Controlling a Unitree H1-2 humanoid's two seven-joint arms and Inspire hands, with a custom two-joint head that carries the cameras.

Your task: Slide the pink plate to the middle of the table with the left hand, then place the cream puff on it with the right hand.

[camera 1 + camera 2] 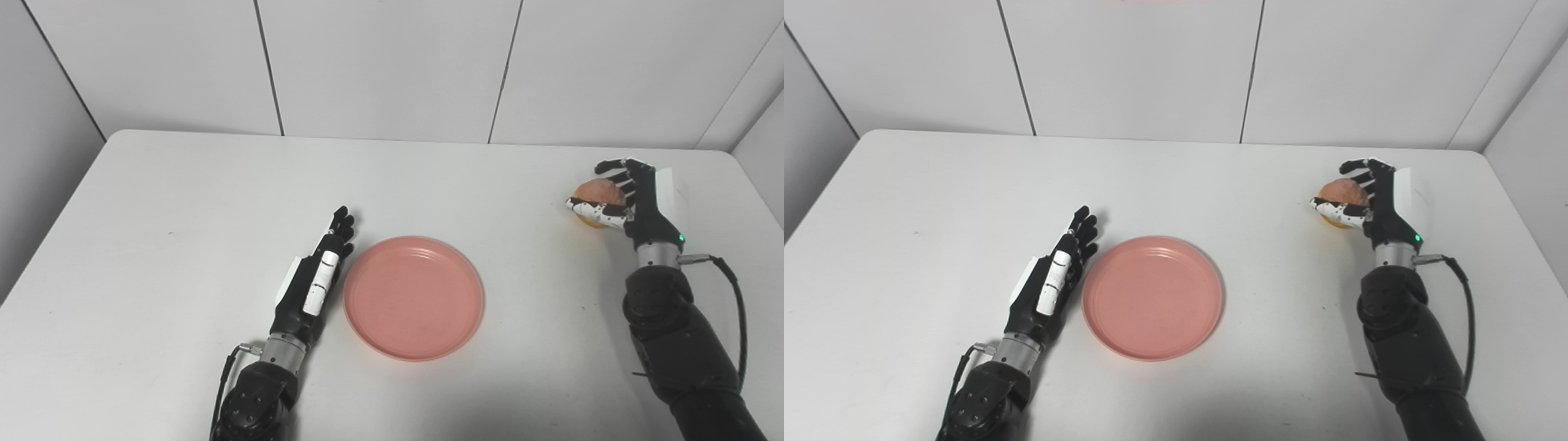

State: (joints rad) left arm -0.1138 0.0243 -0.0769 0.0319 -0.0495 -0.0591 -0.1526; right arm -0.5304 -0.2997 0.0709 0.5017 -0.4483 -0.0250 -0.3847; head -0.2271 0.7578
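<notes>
One pink plate (pixel 413 298) sits mid-tabletop (pixel 184 202), bare. Left hand (pixel 315 275) lies just beside its left rim, fingers straight, holding nothing. Far right, the right hand (pixel 628 199) is wrapped around the cream puff (pixel 599 195).

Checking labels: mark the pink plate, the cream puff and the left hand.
pink plate (pixel 414 298): left eye view, bare centre.
cream puff (pixel 599 193): left eye view, top surface.
left hand (pixel 1048 283): right eye view, palm edge.
</notes>
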